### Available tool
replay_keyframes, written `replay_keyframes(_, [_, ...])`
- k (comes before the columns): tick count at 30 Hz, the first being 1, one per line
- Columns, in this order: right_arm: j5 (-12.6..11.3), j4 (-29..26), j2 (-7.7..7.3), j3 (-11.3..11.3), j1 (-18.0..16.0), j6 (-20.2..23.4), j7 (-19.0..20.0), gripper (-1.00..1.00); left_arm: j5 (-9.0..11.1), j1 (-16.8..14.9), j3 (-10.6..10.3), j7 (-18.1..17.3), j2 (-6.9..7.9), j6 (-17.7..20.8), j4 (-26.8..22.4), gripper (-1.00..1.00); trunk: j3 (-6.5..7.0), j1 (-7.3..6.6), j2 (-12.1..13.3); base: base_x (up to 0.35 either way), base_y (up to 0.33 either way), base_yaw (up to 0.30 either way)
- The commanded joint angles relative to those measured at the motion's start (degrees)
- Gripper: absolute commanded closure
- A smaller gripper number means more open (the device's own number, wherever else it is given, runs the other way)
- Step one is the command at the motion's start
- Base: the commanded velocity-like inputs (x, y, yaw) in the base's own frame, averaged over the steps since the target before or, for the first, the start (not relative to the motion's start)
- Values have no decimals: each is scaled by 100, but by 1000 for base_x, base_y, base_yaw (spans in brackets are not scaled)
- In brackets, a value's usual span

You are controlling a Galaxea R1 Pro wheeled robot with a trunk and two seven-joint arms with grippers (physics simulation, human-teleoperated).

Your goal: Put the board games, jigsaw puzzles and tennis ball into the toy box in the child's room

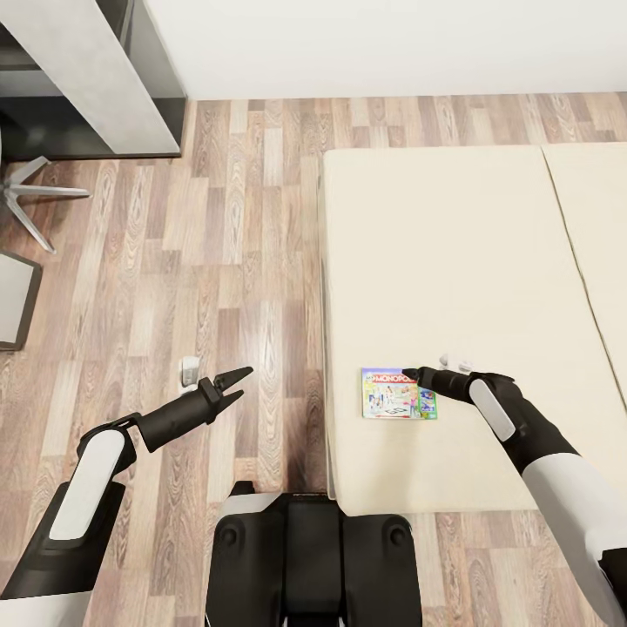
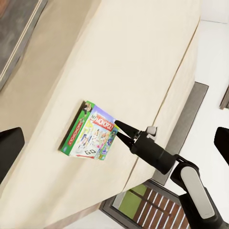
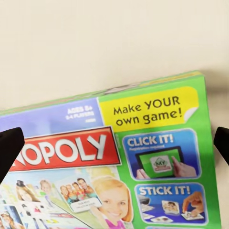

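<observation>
A Monopoly board game (image 1: 396, 396) lies flat on the beige mattress of the bed (image 1: 453, 252), near its front left corner. My right gripper (image 1: 413, 376) hovers open at the box's far right corner, fingers pointing left. The right wrist view looks close onto the box lid (image 3: 114, 162), with a dark fingertip (image 3: 9, 148) at each side. The left wrist view takes in the same box (image 2: 90, 131) and the right gripper (image 2: 119, 131) beside it. My left gripper (image 1: 235, 386) is open and empty over the wood floor, left of the bed. The toy box, puzzles and tennis ball are out of view.
A grey and black shelf unit stands at the back left, with chair legs (image 1: 26, 200) in front of it. A second mattress (image 1: 596, 226) adjoins the bed on the right. Wood floor (image 1: 244, 226) runs between shelf unit and bed. My base (image 1: 313, 557) is at the bed's front corner.
</observation>
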Motion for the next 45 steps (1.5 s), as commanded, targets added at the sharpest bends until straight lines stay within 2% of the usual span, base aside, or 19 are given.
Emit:
replay_keyframes(1, [12,-3,-6,12,-3,17,14,-100,-44,-2,8,-48,0,26,0,-100,-6,3,-9,0,4,0])
replay_keyframes(11, [12,-3,-11,12,-3,17,8,-100,-41,-3,14,-57,3,26,0,-100,-6,3,-9,0,81,0])
replay_keyframes(32, [12,-3,-19,12,-5,17,7,-100,-35,-4,17,-55,5,26,-6,-100,-6,3,-9,0,249,0])
replay_keyframes(45, [12,-3,-32,5,-5,17,6,-100,-35,-3,17,-49,5,26,-8,-100,-6,3,-9,0,69,0])
